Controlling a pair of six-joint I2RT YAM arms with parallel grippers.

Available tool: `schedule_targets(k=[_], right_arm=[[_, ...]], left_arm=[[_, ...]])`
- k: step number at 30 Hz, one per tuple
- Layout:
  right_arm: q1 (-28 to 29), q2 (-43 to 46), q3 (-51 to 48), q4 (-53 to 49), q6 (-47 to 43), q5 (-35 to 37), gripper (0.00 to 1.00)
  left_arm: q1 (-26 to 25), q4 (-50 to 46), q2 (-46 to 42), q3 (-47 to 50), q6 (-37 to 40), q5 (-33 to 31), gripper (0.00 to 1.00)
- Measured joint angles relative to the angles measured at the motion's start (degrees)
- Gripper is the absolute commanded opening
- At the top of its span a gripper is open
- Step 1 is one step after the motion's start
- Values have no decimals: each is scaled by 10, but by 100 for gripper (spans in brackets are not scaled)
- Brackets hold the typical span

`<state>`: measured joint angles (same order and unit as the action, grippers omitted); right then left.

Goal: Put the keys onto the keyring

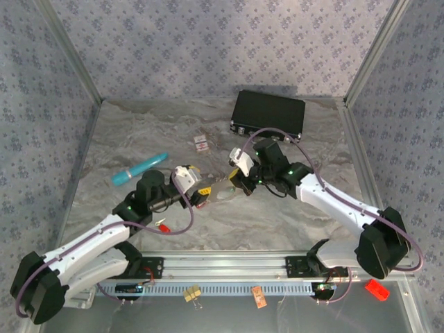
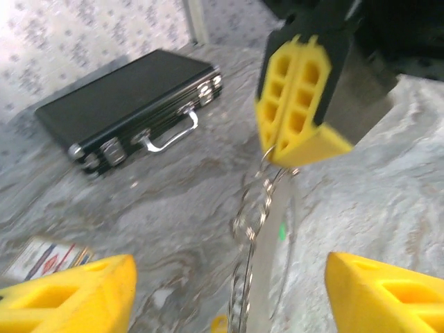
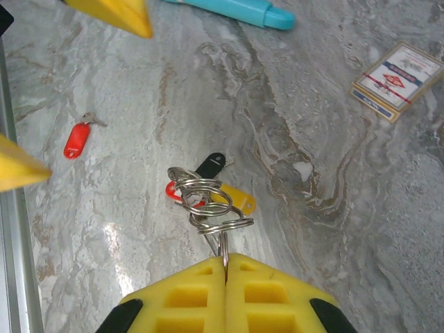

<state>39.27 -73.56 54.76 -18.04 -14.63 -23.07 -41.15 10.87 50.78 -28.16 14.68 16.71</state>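
Far out to the left of the left gripper (image 2: 230, 267), well apart from it, a turquoise cylinder (image 1: 140, 168) lies on the table (image 1: 263, 222). A loose red key (image 3: 76, 140) lies flat behind that gripper, near its forearm and apart from the other keys. The left gripper is spread wide. Its yellow fingers (image 2: 69, 298) stand one on each side of the keyring (image 3: 208, 208) without touching it, and nothing is held between them.

The keyring is a bunch of silvery rings, and it hangs in the gap between the two grippers. The right gripper (image 3: 225, 258) pinches its top, with both fingers pressed tight together on the wire. Just beyond the right gripper's tips, three keys (image 3: 236, 201) sit at the rings, one with a black tag, one yellow and one red. From here I can't tell whether those tags touch the table or hang just clear of it.

On the far side of both grippers, a small red-and-white card (image 1: 201, 143) lies flat. Farther out, past the right gripper and towards the back wall, sits a closed black case (image 1: 268, 114), its metal handle turned towards the grippers.
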Motion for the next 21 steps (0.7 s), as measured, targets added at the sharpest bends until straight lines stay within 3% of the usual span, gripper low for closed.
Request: schedule_targets(k=[8,21], right_arm=[[19,9,15,-21,-35,23,0],[32,15,21,-28,-38,27,0]], left_arm=[[-9,-22,54,-45,78,50,95],[-9,-6,143,-57,110,105,98]])
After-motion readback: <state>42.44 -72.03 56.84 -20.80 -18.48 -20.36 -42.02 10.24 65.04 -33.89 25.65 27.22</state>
